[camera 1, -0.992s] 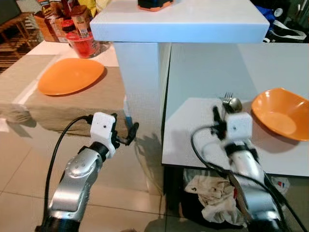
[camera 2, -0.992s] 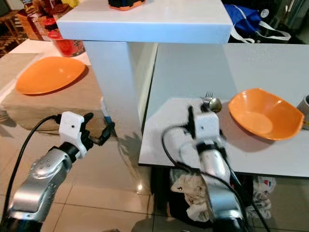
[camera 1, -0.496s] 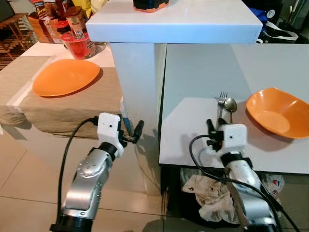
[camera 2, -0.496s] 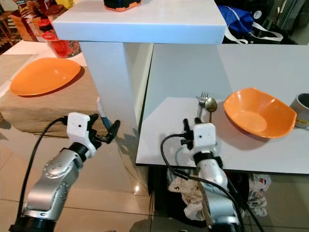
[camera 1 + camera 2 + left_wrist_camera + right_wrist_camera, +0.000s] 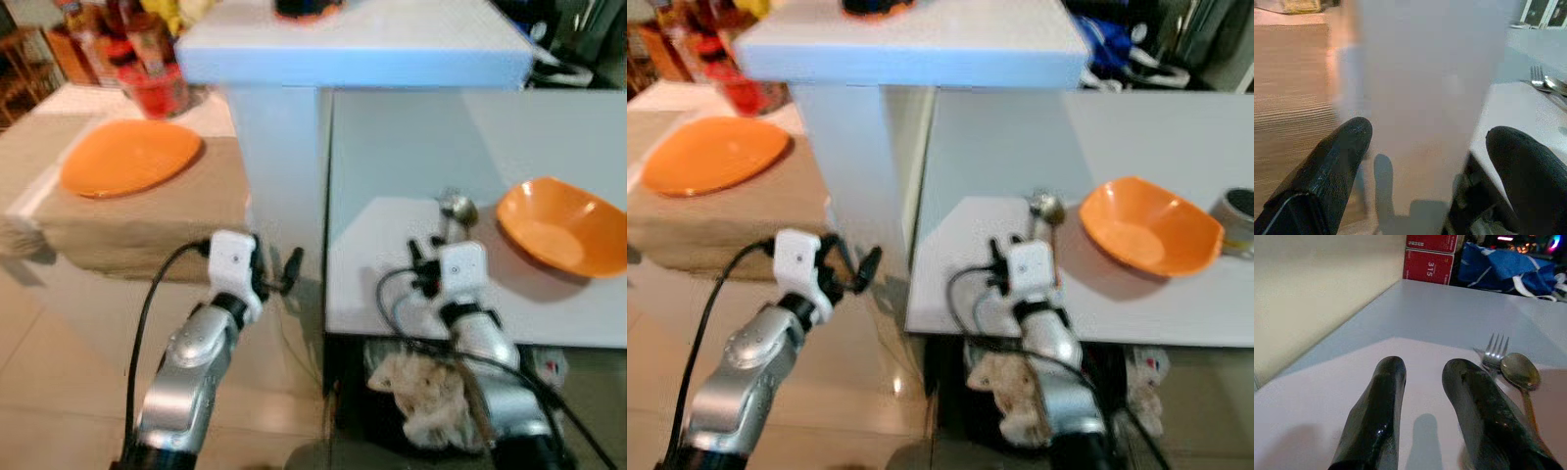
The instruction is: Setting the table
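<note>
An orange bowl (image 5: 560, 225) sits on the white table (image 5: 392, 284), with a fork (image 5: 1493, 351) and a spoon (image 5: 1519, 372) lying side by side just left of it. My right gripper (image 5: 419, 262) hovers low over the table's near part, short of the cutlery; its fingers (image 5: 1386, 396) stand a narrow gap apart with nothing between them. An orange plate (image 5: 127, 157) rests on the beige cloth-covered table at the left. My left gripper (image 5: 279, 269) is open and empty, held in the gap before the white pillar (image 5: 1420, 88).
A white raised shelf (image 5: 353, 49) on the pillar stands between the two tables. Jars and bottles (image 5: 147, 59) crowd the back left. A mug (image 5: 1239, 208) is at the far right. A bag of rags (image 5: 421, 387) lies under the white table.
The view has shifted and blurred. My right gripper has drawn back from the fork and spoon toward the table's near edge. The left arm holds about the same pose.
</note>
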{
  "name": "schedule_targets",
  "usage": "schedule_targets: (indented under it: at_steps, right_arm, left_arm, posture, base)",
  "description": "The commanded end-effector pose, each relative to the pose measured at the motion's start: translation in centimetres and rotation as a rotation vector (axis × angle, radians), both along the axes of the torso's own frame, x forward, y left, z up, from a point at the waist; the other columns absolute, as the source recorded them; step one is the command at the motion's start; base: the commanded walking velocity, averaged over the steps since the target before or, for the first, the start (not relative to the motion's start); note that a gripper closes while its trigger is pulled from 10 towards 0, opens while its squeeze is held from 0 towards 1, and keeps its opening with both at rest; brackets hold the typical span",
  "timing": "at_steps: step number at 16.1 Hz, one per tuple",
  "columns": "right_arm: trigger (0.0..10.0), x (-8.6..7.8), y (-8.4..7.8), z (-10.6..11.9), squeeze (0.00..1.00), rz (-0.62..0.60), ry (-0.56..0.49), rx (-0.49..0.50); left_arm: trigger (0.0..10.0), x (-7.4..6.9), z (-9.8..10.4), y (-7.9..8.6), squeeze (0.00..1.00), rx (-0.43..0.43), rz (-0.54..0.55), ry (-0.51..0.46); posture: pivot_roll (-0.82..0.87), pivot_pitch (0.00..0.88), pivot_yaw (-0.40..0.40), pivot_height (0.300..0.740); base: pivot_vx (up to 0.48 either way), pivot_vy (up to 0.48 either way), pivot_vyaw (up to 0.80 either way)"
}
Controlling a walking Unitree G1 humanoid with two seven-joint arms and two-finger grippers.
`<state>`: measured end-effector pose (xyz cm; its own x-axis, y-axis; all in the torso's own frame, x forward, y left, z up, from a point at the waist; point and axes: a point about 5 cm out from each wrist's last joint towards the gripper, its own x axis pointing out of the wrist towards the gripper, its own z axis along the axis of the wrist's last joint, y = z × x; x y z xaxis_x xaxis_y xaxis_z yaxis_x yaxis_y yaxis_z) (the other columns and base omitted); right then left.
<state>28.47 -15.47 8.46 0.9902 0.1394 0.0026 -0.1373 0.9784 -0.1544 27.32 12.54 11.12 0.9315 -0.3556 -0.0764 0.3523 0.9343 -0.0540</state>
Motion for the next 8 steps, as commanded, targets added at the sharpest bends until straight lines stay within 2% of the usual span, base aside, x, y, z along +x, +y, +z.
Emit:
schedule_targets:
  at_steps: [1, 8]
  right_arm:
    - [10.0, 0.26, 1.04, 0.19, 0.00, 0.036, -0.014, 0.006]
    - [10.0, 0.55, 1.00, 0.09, 0.00, 0.042, -0.009, -0.011]
  left_arm:
    - [10.0, -0.06, 0.21, 0.74, 0.00, 0.015, 0.027, -0.007]
    - [10.0, 0.08, 0.35, 0.41, 0.00, 0.013, 0.019, -0.014]
  posture:
    - [-0.06, 0.000, 0.038, 0.736]
    - [-0.06, 0.000, 0.036, 0.736]
  base:
    - [0.000, 0.439, 0.00]
    - [0.000, 0.448, 0.00]
